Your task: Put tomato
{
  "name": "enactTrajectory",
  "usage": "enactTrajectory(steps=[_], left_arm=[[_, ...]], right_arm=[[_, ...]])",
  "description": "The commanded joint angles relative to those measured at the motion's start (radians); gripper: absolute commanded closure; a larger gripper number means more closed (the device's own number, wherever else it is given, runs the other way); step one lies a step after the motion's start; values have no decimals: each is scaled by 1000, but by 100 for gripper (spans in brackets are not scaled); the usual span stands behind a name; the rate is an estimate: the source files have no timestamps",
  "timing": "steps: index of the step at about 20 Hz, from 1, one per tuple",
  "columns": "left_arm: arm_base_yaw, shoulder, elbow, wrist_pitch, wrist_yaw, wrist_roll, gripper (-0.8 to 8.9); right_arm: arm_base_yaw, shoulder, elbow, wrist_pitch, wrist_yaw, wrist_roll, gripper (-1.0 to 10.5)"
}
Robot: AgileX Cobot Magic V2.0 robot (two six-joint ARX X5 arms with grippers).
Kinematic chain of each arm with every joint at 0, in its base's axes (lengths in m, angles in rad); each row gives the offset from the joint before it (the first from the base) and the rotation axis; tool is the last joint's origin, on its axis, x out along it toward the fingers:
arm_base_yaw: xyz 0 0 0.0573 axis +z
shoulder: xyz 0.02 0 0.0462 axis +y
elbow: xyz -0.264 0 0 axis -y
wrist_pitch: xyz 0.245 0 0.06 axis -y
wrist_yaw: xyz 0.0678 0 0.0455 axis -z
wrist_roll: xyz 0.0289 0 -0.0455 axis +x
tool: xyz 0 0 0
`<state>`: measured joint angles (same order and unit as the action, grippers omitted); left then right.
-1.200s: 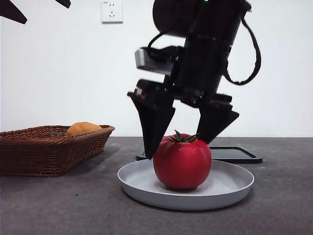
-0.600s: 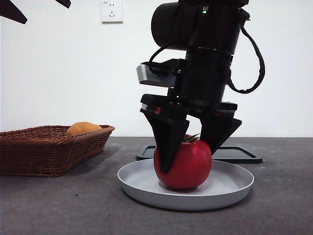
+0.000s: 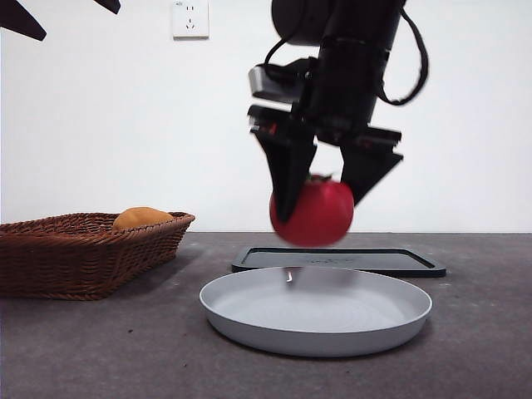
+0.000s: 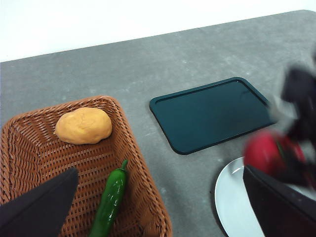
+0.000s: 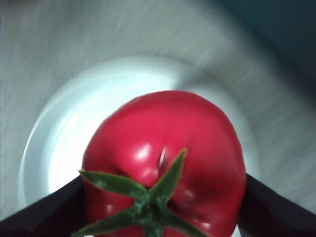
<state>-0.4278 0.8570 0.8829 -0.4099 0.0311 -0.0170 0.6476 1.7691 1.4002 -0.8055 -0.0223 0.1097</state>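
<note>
The red tomato (image 3: 314, 214) with a green stem hangs in the air above the grey plate (image 3: 241, 309), held between the jaws of my right gripper (image 3: 320, 195), which comes down from above. In the right wrist view the tomato (image 5: 168, 148) fills the middle, with the plate (image 5: 59, 128) below it. The left wrist view shows the tomato (image 4: 269, 153) blurred over the plate's rim (image 4: 229, 197). My left gripper (image 4: 158, 207) is open and empty above the wicker basket (image 4: 143, 197).
The wicker basket (image 3: 50, 258) at the left holds an orange rounded fruit (image 3: 141, 219) and a green pepper (image 4: 109, 198). A dark flat tray (image 3: 399, 261) lies behind the plate. A wall socket (image 3: 190, 18) is on the white wall.
My right gripper closed on the tomato and lifted it off the plate; it now hangs well above the plate. The left arm has not moved.
</note>
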Motion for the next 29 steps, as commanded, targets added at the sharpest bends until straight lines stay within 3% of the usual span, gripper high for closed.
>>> enactTrajectory(steps=[1, 9, 16, 18, 23, 29], left_arm=[[-5, 5, 13, 14, -2, -2, 85], [-4, 5, 13, 14, -2, -2, 85], [-4, 5, 13, 14, -2, -3, 85], [-4, 5, 13, 14, -2, -3, 85], [-4, 5, 13, 14, -2, -2, 85], [-4, 5, 13, 14, -2, -3, 85]], right_arm=[[-53, 92, 147, -20, 9, -43, 685], [-235, 489, 690, -133, -6, -66, 685], [-257, 606, 716, -119, -30, -61, 683], [-255, 606, 716, -105, -30, -61, 618], [-255, 603, 748, -132, -31, -42, 312], [-255, 577, 1069, -436, -14, -36, 308]])
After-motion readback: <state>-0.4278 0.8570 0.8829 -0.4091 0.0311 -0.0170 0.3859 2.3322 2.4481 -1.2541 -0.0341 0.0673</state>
